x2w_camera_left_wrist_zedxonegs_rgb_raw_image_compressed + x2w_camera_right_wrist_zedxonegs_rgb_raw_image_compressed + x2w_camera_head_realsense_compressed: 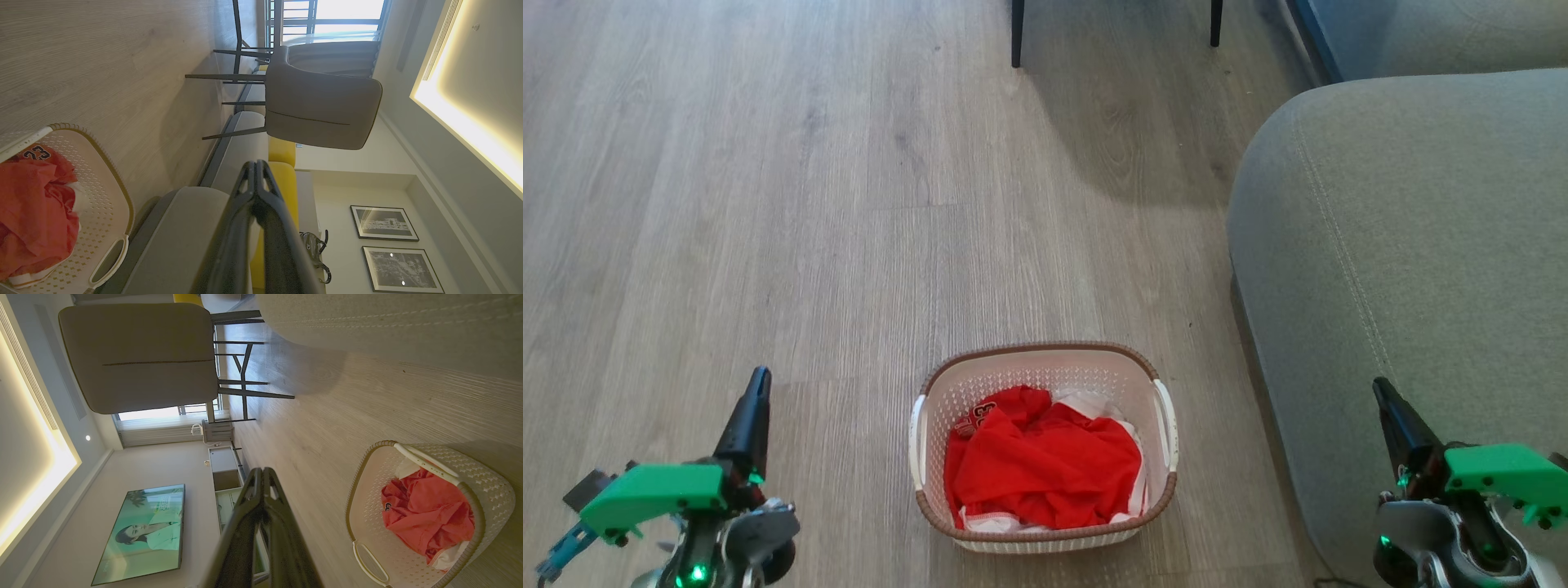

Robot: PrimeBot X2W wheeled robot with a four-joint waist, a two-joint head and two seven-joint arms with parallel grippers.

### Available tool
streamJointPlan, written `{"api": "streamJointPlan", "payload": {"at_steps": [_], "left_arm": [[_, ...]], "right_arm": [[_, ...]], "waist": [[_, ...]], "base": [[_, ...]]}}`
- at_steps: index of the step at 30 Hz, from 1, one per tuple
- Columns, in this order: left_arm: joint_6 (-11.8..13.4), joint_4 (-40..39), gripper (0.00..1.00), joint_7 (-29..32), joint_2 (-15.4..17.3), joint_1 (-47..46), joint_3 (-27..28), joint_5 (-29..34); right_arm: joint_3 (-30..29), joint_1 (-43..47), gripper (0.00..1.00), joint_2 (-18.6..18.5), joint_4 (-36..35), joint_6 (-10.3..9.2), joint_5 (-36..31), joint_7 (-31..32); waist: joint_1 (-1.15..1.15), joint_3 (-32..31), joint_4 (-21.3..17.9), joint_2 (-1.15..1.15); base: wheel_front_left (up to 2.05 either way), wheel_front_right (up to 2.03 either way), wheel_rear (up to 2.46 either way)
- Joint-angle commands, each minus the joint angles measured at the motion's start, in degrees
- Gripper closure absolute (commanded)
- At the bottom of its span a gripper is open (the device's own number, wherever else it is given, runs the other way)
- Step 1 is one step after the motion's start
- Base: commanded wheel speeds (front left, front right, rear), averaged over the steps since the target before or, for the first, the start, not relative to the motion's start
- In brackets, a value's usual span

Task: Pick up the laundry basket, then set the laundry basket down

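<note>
Head view: the laundry basket (1045,374) stands upright on the wooden floor (849,204), low in the centre of the view. It holds a crumpled red garment (1045,465) lying on top of white cloth (1094,402). One white handle (917,441) sits on the basket's left side and the other (1165,425) on its right side. The left gripper (760,377) is at the lower left and the right gripper (1379,387) at the lower right. Each has its fingers pressed together with nothing between them, and each is well apart from the basket. A grey sofa (1405,245) stands near the basket on the robot's right. Two dark chair legs (1017,33) show at the top edge.

Left wrist view: the left gripper's two fingers (239,228) meet at the tips and hold nothing. The basket is at the lower left corner of this view, and the number 23 is printed on the red garment. A grey chair (318,106), a yellow cushion (282,151) and two framed pictures (384,222) lie beyond the fingers.

Right wrist view: the right gripper's fingers (282,547) are also closed tip to tip and hold nothing. The basket is at the lower right, resting on the floor apart from the fingers. A television (143,531) hangs on the far wall.
</note>
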Motion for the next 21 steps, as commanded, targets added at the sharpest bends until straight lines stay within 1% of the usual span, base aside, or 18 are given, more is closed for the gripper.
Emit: {"api": "streamJointPlan", "payload": {"at_steps": [1, 21], "left_arm": [[-0.39, -1.69, 1.0, 0.17, 0.22, -3.4, 2.07, 0.15], [-0.39, -1.7, 1.0, 0.17, 0.22, -3.4, 2.07, 0.15]], "right_arm": [[0.98, -2.84, 1.0, -0.51, -2.02, -0.09, -0.48, 0.43], [0.98, -2.84, 1.0, -0.51, -2.02, -0.09, -0.47, 0.43]], "waist": [[0.0, 0.0, 0.0, 0.0], [0.0, 0.0, 0.0, 0.0]], "base": [[0.0, 0.0, 0.0], [0.0, 0.0, 0.0]]}}
